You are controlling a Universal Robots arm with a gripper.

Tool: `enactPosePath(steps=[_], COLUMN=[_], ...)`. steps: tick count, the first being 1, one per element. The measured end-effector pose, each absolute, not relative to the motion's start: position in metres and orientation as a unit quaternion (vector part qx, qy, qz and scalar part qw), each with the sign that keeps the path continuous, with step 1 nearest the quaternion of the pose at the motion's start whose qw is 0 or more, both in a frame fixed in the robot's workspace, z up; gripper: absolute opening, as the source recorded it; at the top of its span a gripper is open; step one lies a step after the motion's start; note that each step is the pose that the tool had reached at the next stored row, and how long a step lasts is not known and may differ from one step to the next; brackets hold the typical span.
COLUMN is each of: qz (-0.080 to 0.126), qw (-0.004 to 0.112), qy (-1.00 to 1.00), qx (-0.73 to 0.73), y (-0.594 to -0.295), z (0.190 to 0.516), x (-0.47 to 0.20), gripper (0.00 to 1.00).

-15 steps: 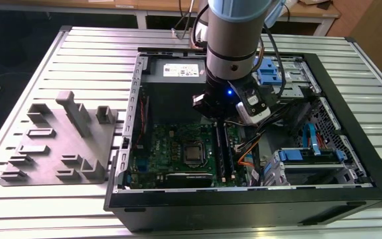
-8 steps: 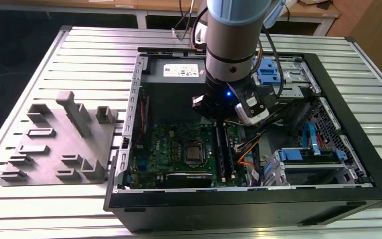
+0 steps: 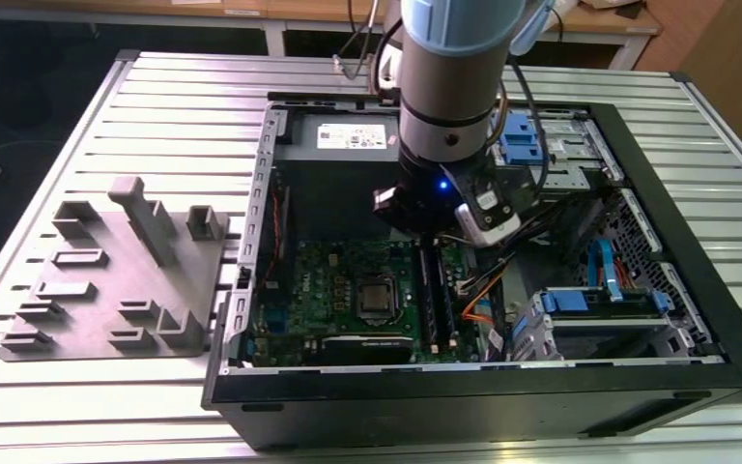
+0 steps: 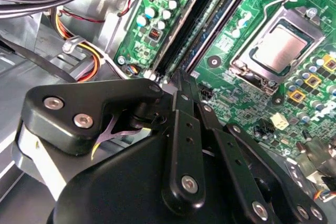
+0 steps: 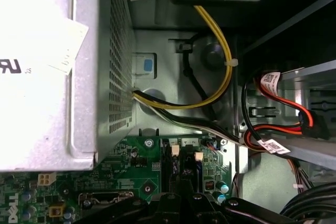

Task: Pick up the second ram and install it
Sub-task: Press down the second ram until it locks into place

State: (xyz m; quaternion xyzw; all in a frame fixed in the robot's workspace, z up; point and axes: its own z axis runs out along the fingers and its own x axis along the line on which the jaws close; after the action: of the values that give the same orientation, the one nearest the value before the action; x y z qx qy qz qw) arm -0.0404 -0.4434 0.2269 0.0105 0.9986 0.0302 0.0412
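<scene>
My gripper (image 4: 181,83) hangs inside the open computer case, low over the motherboard (image 4: 247,103). Its two black fingers (image 4: 185,129) are pressed together with no gap, and their tips sit at the end of the long black memory slots (image 4: 197,27). A thin bluish-green strip that looks like the second ram (image 4: 219,31) lies along those slots, edge-on; I cannot tell how deep it sits. In the exterior view the gripper (image 3: 446,240) is just above the slots (image 3: 433,290), beside the processor socket (image 3: 375,298). The first wrist view has the fingertips (image 5: 181,195) over the board's edge.
A grey tray with upright blocks (image 3: 113,280) stands on the table at the exterior view's left of the case. The power supply (image 5: 52,77) and yellow, red and black cables (image 5: 223,72) crowd the space near the gripper. Drive cages with blue clips (image 3: 603,300) fill the case's other side.
</scene>
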Motion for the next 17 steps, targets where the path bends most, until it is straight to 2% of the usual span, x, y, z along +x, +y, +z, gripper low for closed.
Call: enactPosePath(steps=[17], qz=[0.030], qw=[0.041], qy=[0.999], qx=[0.011], y=[-0.4435], z=[0.2205], x=[-0.0404], gripper=[0.07])
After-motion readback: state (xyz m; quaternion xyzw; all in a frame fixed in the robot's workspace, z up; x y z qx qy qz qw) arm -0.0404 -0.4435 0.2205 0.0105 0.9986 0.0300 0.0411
